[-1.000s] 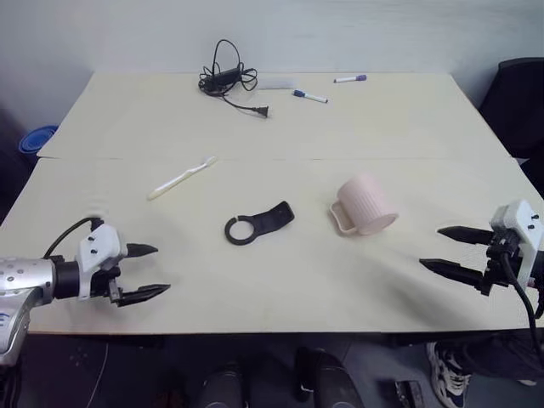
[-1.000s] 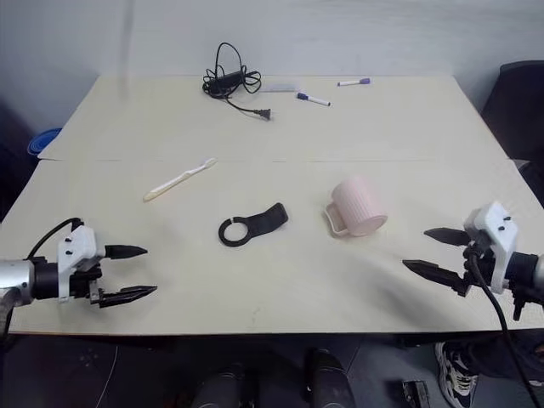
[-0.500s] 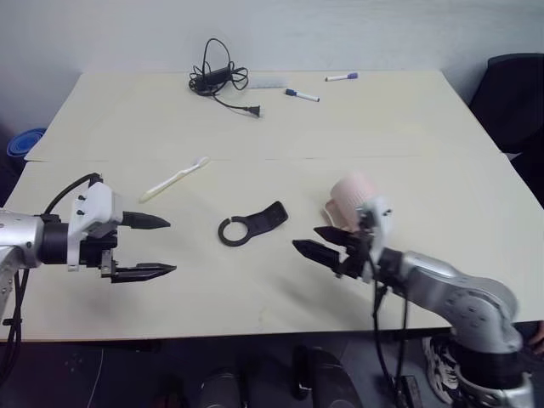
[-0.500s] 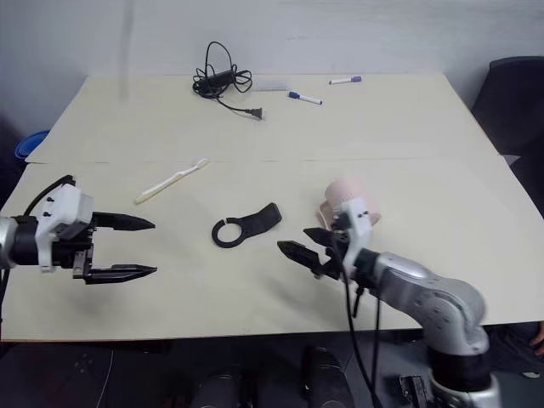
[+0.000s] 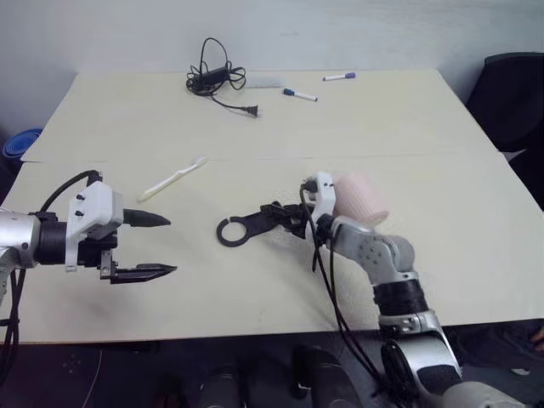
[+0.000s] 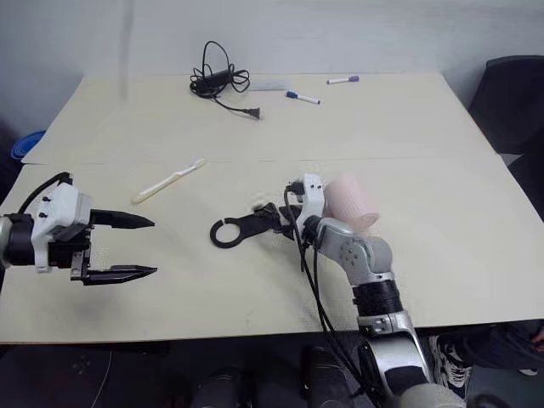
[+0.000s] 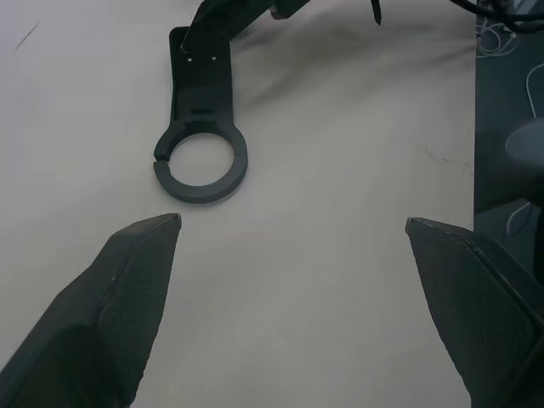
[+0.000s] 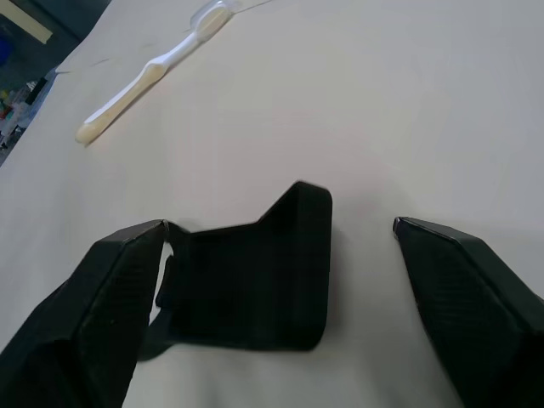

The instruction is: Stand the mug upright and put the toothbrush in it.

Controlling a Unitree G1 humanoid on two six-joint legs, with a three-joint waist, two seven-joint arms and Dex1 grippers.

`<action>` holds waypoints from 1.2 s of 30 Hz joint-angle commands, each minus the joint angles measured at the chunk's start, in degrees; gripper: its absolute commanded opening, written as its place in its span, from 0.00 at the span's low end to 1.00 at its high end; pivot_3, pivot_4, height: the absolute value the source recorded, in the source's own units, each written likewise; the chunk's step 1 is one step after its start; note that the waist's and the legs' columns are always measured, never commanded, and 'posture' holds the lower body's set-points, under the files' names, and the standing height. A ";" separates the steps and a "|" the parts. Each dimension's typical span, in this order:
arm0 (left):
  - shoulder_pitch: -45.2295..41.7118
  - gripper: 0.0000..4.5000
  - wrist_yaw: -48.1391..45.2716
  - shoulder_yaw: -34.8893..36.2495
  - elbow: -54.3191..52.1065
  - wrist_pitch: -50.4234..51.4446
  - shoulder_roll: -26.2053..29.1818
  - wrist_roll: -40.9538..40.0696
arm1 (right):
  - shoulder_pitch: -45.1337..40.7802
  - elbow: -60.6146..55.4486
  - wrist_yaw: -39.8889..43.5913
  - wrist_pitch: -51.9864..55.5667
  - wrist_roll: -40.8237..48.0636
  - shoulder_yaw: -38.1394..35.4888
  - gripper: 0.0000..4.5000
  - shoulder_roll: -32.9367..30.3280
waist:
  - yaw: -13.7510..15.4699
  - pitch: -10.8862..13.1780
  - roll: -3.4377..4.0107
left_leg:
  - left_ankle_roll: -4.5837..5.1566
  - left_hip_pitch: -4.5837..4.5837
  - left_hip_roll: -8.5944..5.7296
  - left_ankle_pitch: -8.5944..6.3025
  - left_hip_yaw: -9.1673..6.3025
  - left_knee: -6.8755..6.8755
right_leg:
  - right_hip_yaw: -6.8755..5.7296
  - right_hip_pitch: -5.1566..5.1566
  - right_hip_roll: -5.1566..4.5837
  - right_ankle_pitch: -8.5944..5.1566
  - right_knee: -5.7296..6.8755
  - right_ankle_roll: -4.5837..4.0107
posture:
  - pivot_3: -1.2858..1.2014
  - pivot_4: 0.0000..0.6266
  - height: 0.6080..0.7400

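Pale wood table (image 5: 408, 136), two panels with a seam across the middle, white wall behind. Count: one mug (image 5: 364, 197), one toothbrush (image 5: 173, 178), one black ring-ended tool (image 5: 252, 226), two marker pens (image 5: 299, 94) at the far edge, one black cable (image 5: 217, 78) with a plug, coiled near the far edge. Blue object (image 5: 15, 143) on the floor past the table's left side, dark chair (image 5: 508, 93) at the right.

Mug: pink, ribbed, lying on its side right of centre, partly hidden behind the right arm's wrist. Toothbrush: cream, flat on the table, left of centre, well apart from the mug, with the tool between them.

Right gripper (image 8: 280, 229): jaws wide apart, low over the flat tail of the black tool, one finger (image 8: 102, 293) at or over its edge, the other on bare table beside it. Contact can't be confirmed. Nothing held. It sits just beside the mug, on the mug's left.

Left gripper (image 5: 146, 245): jaws fully spread, empty, hovering above the near-left part of the table, pointing toward the tool's ring, clear of it.
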 commanded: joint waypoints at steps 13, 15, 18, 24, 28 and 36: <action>-5.19 1.00 2.39 -2.99 1.17 -1.12 -2.35 -0.24 | 1.19 -3.55 1.56 0.47 -3.51 -2.00 0.03 0.80 | -0.02 0.00 0.01 | -0.02 -0.02 0.00 0.01 -0.04 0.00 | 0.05 0.01 -0.02 0.00 0.00 0.00 | 0.52 0.24 1.00; -7.13 1.00 2.47 -4.27 1.62 -0.56 -3.41 -0.93 | 0.47 -8.49 -0.28 2.25 -1.91 -4.33 0.03 -0.10 | 0.06 0.01 0.03 | -0.02 -0.02 0.00 0.01 -0.04 0.00 | 0.05 0.01 -0.02 0.00 0.00 0.00 | 0.52 0.24 1.00; -10.11 1.00 2.67 -6.32 2.20 0.37 -5.35 -1.95 | -2.70 -17.56 -4.94 5.50 2.36 -11.89 0.03 -2.77 | 0.45 0.04 0.07 | 0.00 -0.10 -0.05 0.04 -0.12 0.00 | 0.05 -0.01 -0.05 0.00 0.00 0.00 | 0.52 0.24 1.00; -16.41 1.00 2.37 -13.04 4.11 -0.69 -11.21 -0.56 | -5.24 -21.87 -14.04 11.74 5.74 -37.85 0.03 -24.16 | 2.12 0.04 0.08 | 0.18 -0.86 -0.33 0.13 -0.44 0.15 | -0.09 -0.44 -0.26 0.07 -0.09 0.13 | 0.52 0.24 1.00; -20.82 1.00 1.13 -16.83 7.29 -2.44 -14.76 0.68 | 8.28 -20.60 -11.23 13.78 3.57 -48.16 0.03 -33.35 | 2.05 -0.02 -0.02 | 0.10 -0.93 -0.40 0.10 -0.10 0.09 | -0.22 -0.40 0.01 0.06 -0.29 0.13 | 0.52 0.24 1.00; -28.46 1.00 -2.00 -22.24 11.79 -4.93 -20.00 2.37 | 22.30 -17.89 -10.66 7.97 1.12 -47.09 0.03 -25.08 | -0.14 0.05 0.09 | 0.18 0.19 -0.46 0.26 0.27 -0.14 | 0.21 0.37 0.00 0.15 -0.21 0.21 | 0.52 0.24 1.00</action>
